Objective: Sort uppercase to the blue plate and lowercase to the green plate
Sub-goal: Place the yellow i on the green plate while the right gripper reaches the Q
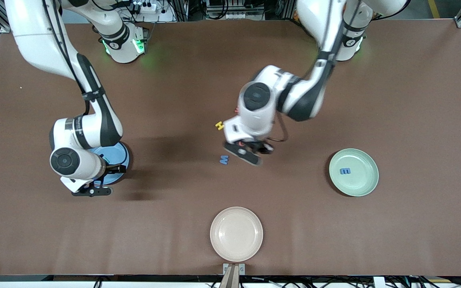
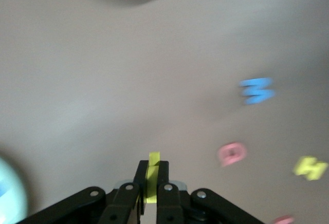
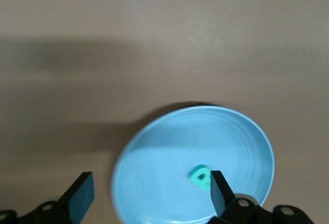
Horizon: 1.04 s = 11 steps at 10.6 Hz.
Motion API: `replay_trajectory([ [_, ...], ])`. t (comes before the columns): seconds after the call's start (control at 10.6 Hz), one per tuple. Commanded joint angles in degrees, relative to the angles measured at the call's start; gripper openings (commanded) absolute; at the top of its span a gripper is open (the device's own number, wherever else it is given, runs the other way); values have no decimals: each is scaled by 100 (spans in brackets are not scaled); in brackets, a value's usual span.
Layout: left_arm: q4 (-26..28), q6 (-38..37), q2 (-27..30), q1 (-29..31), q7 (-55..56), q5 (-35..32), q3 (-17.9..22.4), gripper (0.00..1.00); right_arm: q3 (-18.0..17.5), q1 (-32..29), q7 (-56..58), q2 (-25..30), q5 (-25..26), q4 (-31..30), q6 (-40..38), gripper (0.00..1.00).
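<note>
Front view: left gripper (image 1: 250,154) up over mid-table near a blue foam capital M (image 1: 224,160) and a yellow foam capital H (image 1: 219,125); blue three-pronged foam letter (image 1: 345,171) in the pale mint-green plastic plate (image 1: 364,188); right gripper (image 1: 91,191) above the light-blue plastic plate (image 1: 120,158).

Left wrist view: fingers (image 2: 163,198) clamped on a thin yellow foam letter (image 2: 152,175); pink-red foam Q (image 2: 232,153) on the table.

Right wrist view: jaws spread wide, nothing held; teal-green foam letter (image 3: 199,176) inside the blue plate.
</note>
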<state>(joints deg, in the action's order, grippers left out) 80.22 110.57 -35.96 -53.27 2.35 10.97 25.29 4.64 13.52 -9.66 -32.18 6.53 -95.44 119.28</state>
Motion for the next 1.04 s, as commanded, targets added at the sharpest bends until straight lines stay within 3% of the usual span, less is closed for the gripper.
replay_trajectory([
  [0.0,152,-482,55,70,-84,212,860,0,2,483,-324,116,-168,270,-316,100],
  [0.28,309,-528,-16,596,-1126,369,1451,0,19,1063,-791,-51,-1440,965,-968,100],
  [0.38,397,-528,-51,886,-1601,736,1539,0,19,1282,-1018,-173,-1505,1010,-908,100],
  [0.47,467,-528,-51,1506,-2076,905,1332,0,19,1537,-1342,-287,-1497,1045,-707,100],
  [0.57,468,-502,-42,2383,-2333,916,546,0,19,1800,-1841,-323,-1462,1071,-479,100],
  [0.66,520,-484,-68,2705,-2344,907,312,0,19,1951,-2316,-411,-1487,1115,-468,100],
  [0.95,1002,-344,-156,2743,-2292,950,214,0,19,2478,-4099,-797,-1505,1501,-363,100],
])
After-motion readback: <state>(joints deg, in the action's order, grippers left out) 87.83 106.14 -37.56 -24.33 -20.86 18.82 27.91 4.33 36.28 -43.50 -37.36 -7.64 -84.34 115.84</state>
